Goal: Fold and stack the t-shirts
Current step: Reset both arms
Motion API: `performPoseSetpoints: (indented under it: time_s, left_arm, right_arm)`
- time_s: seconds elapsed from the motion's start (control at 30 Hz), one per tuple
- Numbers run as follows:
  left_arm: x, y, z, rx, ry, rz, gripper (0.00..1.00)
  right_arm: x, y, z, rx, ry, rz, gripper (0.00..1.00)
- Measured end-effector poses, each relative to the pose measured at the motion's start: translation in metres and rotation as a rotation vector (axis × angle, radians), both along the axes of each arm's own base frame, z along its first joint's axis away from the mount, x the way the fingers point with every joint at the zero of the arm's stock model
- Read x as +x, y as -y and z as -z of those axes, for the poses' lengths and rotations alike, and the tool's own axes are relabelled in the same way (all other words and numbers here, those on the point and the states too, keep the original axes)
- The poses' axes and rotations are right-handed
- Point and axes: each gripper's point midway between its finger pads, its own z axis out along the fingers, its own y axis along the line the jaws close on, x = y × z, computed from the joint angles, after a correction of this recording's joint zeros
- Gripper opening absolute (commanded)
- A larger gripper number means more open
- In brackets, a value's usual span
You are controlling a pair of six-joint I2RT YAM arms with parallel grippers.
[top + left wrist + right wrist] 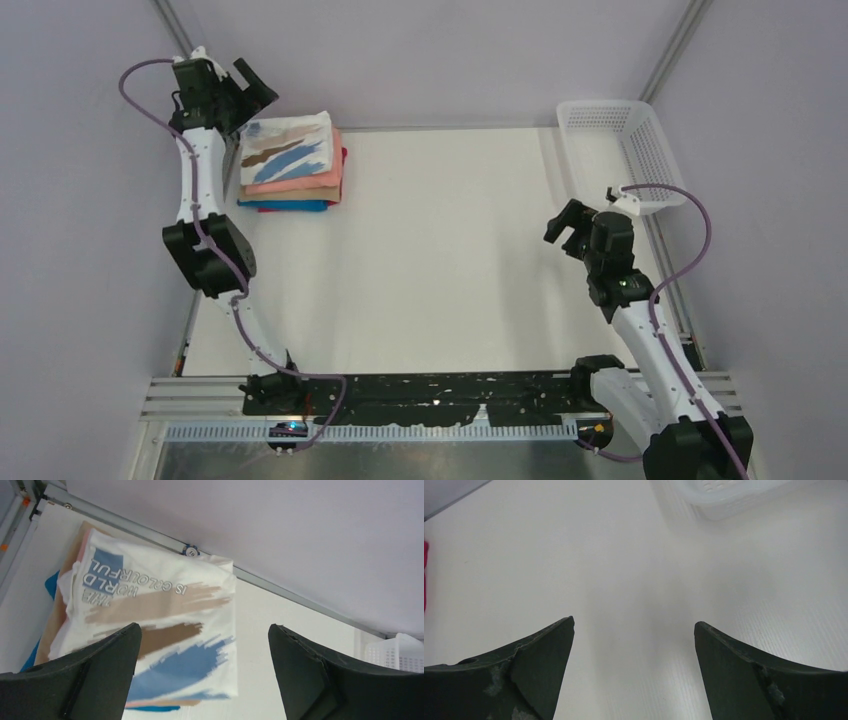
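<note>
Left tool (205,630) was wide open with nothing in it, raised just beside the t-shirt stack (292,170) at the far-left corner of the worktop (440,270). White printed shirt (160,610) lay folded on top. Salmon-pink layer (300,185), blue layer (290,206) and a magenta edge (344,160) showed beneath it. Tan layer (46,635) peeked out along 1 side in the left wrist view. Right tool (634,625) was equally wide open and empty, over bare worktop near the white mesh basket (620,150), well apart from the stack.
</note>
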Motion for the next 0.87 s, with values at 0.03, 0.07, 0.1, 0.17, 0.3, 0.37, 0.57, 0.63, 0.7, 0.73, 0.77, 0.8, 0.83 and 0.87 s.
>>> performPoseSetpoints:
  time_s: [0.03, 0.07, 0.1, 0.17, 0.3, 0.37, 0.57, 0.63, 0.7, 0.73, 0.77, 0.8, 0.83, 0.87]
  left_arm:
    - [-0.012, 0.004, -0.01, -0.001, 0.004, -0.001, 1.0]
    - [-0.028, 0.011, -0.023, 0.008, 0.012, -0.002, 1.0]
    - [-0.042, 0.02, -0.035, 0.022, 0.021, 0.001, 1.0]
    - [-0.066, 0.043, -0.05, 0.065, 0.033, 0.015, 1.0]
    - [-0.114, 0.111, -0.046, 0.138, 0.02, 0.083, 1.0]
    - [-0.149, 0.148, -0.018, 0.144, -0.009, 0.143, 0.99]
    - [-0.28, 0.164, 0.096, 0.175, -0.139, 0.127, 1.0]
    - [-0.31, 0.16, 0.118, 0.178, -0.142, 0.108, 1.0]
    - [-0.328, 0.156, 0.134, 0.176, -0.13, 0.086, 1.0]
    - [-0.334, 0.152, 0.14, 0.178, -0.129, 0.072, 1.0]
    - [-0.339, 0.146, 0.146, 0.186, -0.13, 0.047, 1.0]
    - [-0.343, 0.14, 0.15, 0.193, -0.134, 0.019, 1.0]
    - [-0.346, 0.134, 0.151, 0.201, -0.136, -0.006, 1.0]
    - [-0.345, 0.131, 0.149, 0.206, -0.128, -0.024, 1.0]
  right_arm:
    - [-0.002, 0.0, -0.003, 0.001, 0.01, -0.001, 0.95]
    - [-0.004, 0.0, -0.008, 0.003, 0.024, -0.002, 0.95]
    - [-0.007, 0.0, -0.012, 0.005, 0.038, -0.003, 0.95]
    - [-0.012, -0.001, -0.021, 0.009, 0.066, -0.009, 0.95]
    - [-0.021, -0.004, -0.034, 0.023, 0.116, -0.029, 0.95]
    - [-0.026, -0.005, -0.034, 0.027, 0.124, -0.037, 0.95]
    - [-0.04, -0.001, -0.019, 0.03, 0.103, -0.018, 0.95]
    - [-0.046, 0.001, -0.013, 0.035, 0.097, 0.0, 0.95]
    - [-0.048, 0.004, -0.011, 0.038, 0.097, 0.018, 0.95]
    - [-0.049, 0.006, -0.01, 0.042, 0.101, 0.031, 0.95]
    - [-0.05, 0.008, -0.009, 0.044, 0.106, 0.046, 0.95]
    - [-0.05, 0.009, -0.008, 0.045, 0.109, 0.055, 0.95]
    - [-0.051, 0.011, -0.005, 0.047, 0.111, 0.065, 0.95]
    - [-0.052, 0.011, -0.003, 0.048, 0.112, 0.071, 0.95]
